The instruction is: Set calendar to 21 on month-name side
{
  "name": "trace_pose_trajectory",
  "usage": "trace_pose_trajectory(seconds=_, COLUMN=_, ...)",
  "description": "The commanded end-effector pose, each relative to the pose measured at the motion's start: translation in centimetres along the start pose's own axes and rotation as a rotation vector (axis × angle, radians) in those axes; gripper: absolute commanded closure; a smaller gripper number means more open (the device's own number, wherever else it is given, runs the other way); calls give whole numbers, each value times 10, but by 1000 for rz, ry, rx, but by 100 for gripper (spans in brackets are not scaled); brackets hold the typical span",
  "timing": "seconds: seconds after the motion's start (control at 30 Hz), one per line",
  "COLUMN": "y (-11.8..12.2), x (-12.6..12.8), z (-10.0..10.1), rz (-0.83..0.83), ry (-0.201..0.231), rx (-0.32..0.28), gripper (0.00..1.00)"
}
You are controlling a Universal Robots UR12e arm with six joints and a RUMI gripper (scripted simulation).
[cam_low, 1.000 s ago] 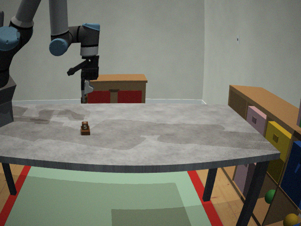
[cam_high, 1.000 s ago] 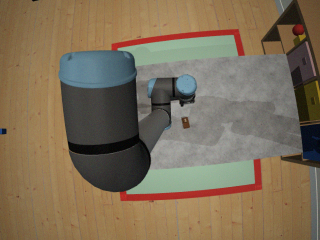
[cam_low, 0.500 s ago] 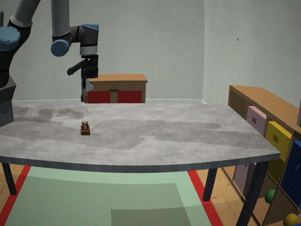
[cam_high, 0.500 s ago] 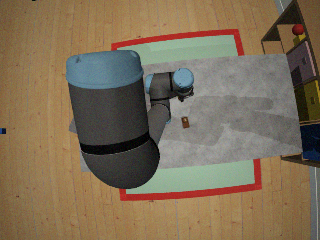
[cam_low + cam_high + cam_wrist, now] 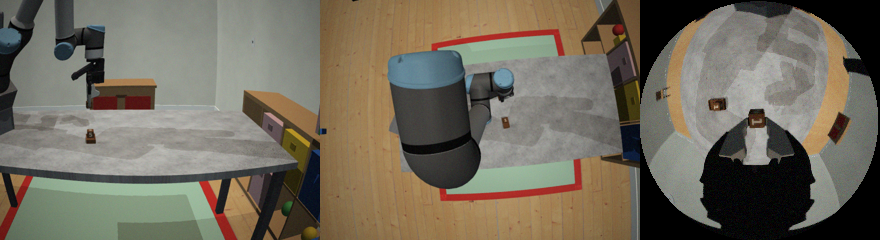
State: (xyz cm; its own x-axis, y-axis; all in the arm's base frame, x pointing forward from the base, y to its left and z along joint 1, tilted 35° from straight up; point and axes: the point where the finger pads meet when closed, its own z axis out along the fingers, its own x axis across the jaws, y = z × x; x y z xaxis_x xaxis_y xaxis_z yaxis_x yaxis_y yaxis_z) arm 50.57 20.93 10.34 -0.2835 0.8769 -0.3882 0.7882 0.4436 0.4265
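The gripper (image 5: 506, 97) (image 5: 89, 103) (image 5: 757, 118) is clamped on a brown number cube (image 5: 88, 104) (image 5: 756, 119) above the table. Lower left in the exterior view, the calendar tray (image 5: 506, 125) (image 5: 90, 141) (image 5: 723, 101) holds another cube (image 5: 505, 119) (image 5: 90, 133) (image 5: 717, 106).

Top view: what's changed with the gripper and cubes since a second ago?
The gripper has shifted toward the picture's upper edge and slightly left, and the upper arm has swung right. No grasp or release is visible: the held cube stays in the jaws. The tray and its seated cube stayed put.
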Motion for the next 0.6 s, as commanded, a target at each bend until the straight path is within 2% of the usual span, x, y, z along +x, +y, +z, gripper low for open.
trace_pose_trajectory(seconds=0.0, y=0, x=0, z=2, rz=0, ry=0, rx=-1, gripper=90)
trace_pose_trajectory(seconds=0.2, y=0, x=0, z=19, rz=0, ry=0, rx=-1, gripper=90)
trace_pose_trajectory(seconds=0.47, y=0, x=0, z=56, rz=0, ry=0, rx=-1, gripper=90)
trace_pose_trajectory(seconds=0.57, y=0, x=0, z=61, rz=0, ry=0, rx=-1, gripper=90)
